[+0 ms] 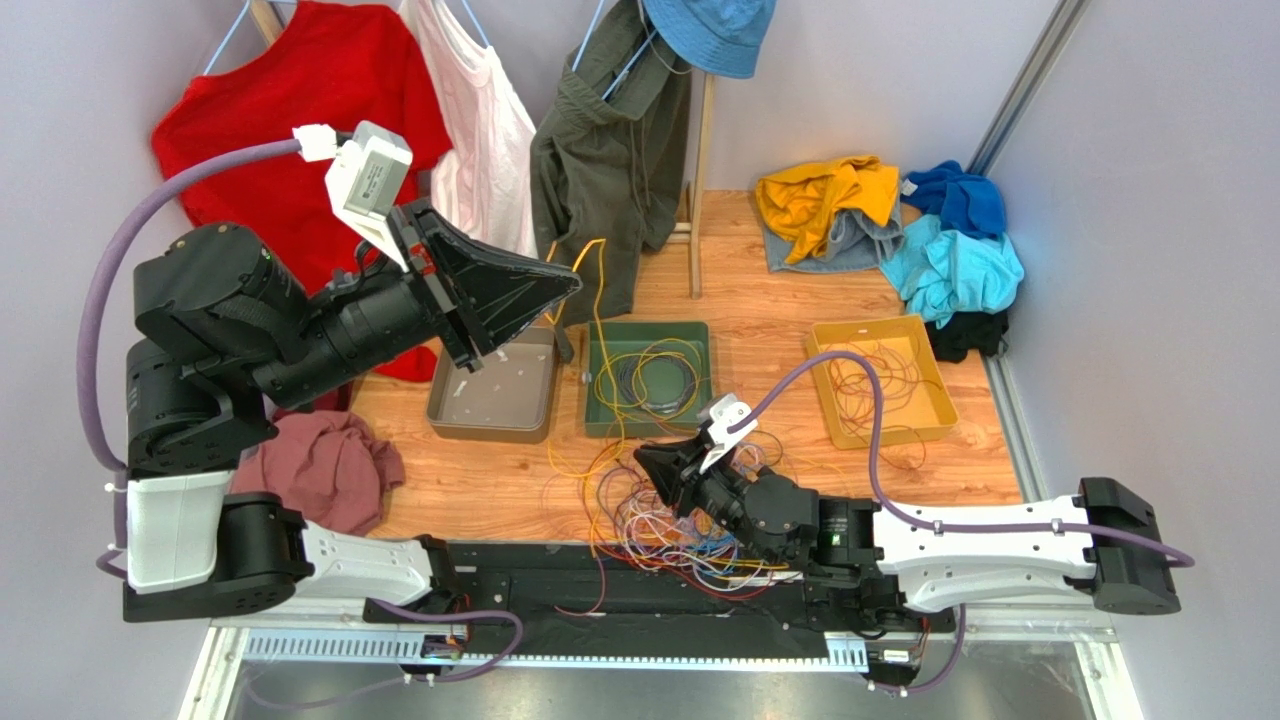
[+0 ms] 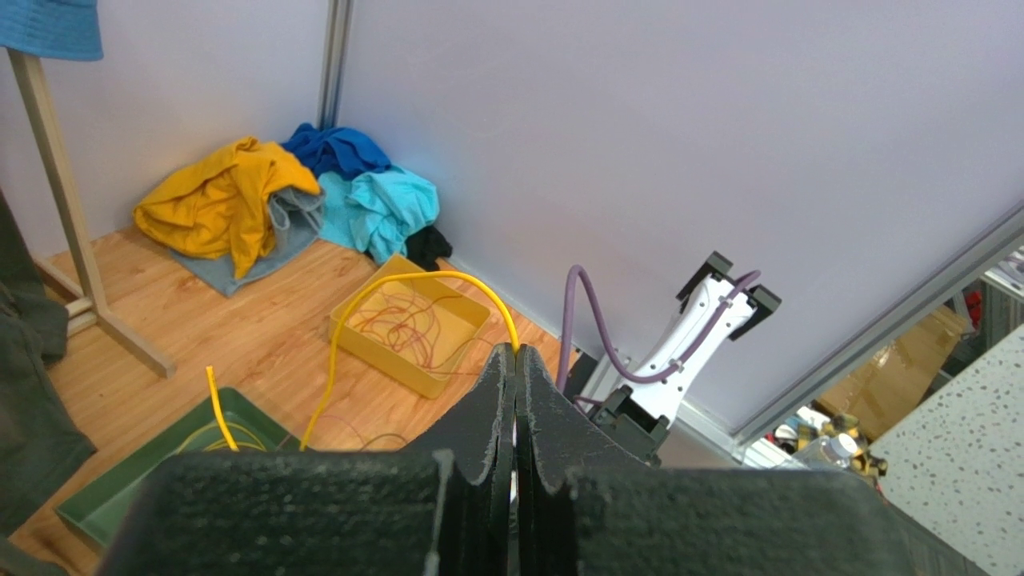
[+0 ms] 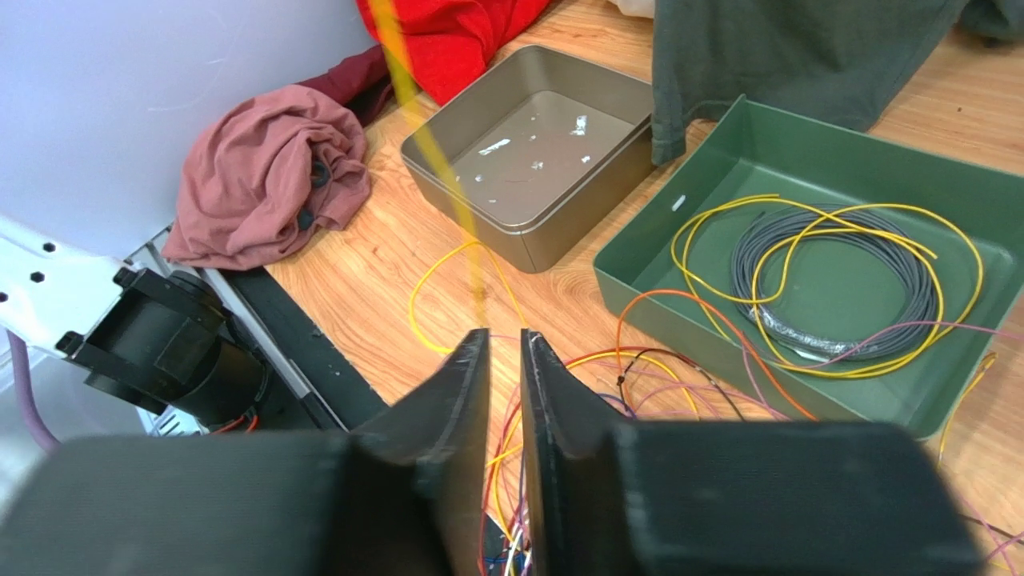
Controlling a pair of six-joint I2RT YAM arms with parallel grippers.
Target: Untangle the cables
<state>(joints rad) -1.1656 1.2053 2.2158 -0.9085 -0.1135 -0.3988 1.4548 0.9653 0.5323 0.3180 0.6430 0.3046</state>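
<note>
Overhead camera looks down; both wrist cameras share the green tray (image 2: 156, 474) (image 3: 829, 150).

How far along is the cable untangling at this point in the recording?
Partly done. The green tray holds coiled cables and the yellow tray holds thin reddish cables. In hand: the left gripper is shut on a yellow cable, lifted high. Left: a multicoloured tangle at the right gripper, whose grip I cannot confirm.

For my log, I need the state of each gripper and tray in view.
left gripper, shut on yellow cable, raised
right gripper, jaws almost closed above tangle
green tray, holds coiled cables
yellow tray, holds loose thin cables
grey tray, no cables inside
</note>
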